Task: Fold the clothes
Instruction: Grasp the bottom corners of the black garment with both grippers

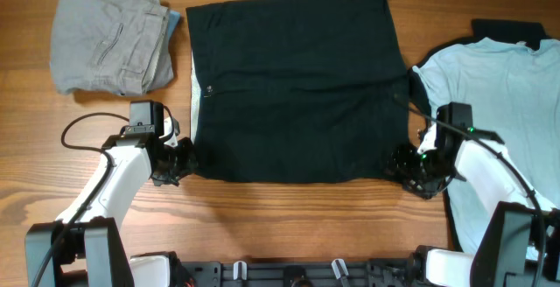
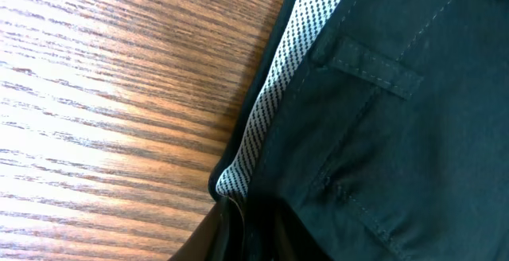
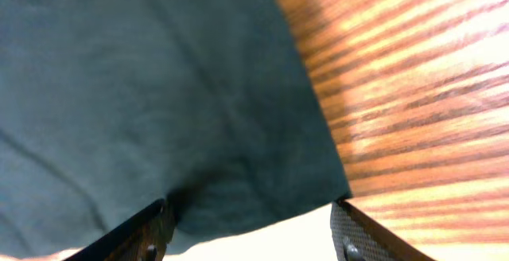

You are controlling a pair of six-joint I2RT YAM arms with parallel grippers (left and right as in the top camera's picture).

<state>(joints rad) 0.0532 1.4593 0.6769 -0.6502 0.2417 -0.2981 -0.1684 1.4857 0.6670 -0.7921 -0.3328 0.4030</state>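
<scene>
The large black shorts (image 1: 297, 86) lie spread flat in the middle of the table, with the pale dotted waistband (image 2: 278, 78) along their left edge. My left gripper (image 1: 182, 160) is at the shorts' near left corner. In the left wrist view its fingers (image 2: 238, 233) are closing on the black cloth (image 2: 382, 134) just below the waistband. My right gripper (image 1: 404, 163) is at the near right corner. In the right wrist view its fingers (image 3: 250, 233) are wide open, with the corner of the shorts (image 3: 159, 94) lying between them.
Folded grey shorts (image 1: 109, 42) lie at the back left on the wooden table (image 1: 306, 217). A pale blue T-shirt (image 1: 499, 103) lies at the right, close to my right arm, with a dark garment (image 1: 507, 31) behind it.
</scene>
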